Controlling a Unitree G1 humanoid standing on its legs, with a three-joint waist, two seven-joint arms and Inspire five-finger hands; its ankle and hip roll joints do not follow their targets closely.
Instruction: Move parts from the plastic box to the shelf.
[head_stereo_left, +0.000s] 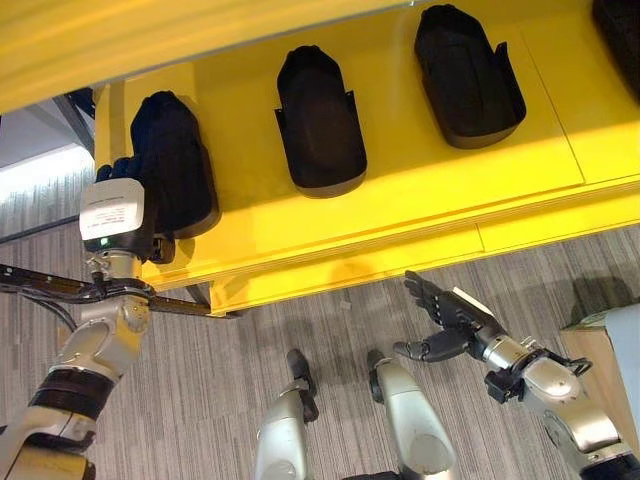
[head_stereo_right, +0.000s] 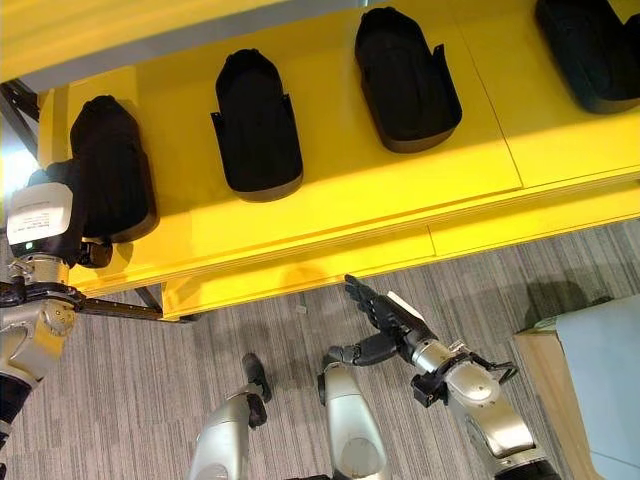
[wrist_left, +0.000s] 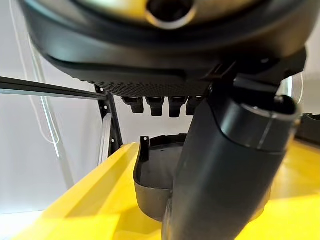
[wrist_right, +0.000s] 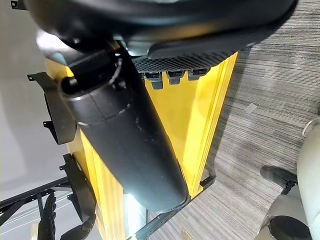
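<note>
A yellow shelf carries a row of black moulded parts. The leftmost part lies flat near the shelf's left end. My left hand is against that part's left side, fingers reaching along it and the thumb straight. In the left wrist view the part rests on the shelf just past the thumb, not gripped. My right hand hangs open over the carpet, below the shelf's front edge, holding nothing.
More black parts lie on the shelf: one in the middle, one to its right, another at the far right. A pale blue box on a wooden stand sits at the lower right. A black frame brace crosses under the shelf's left end.
</note>
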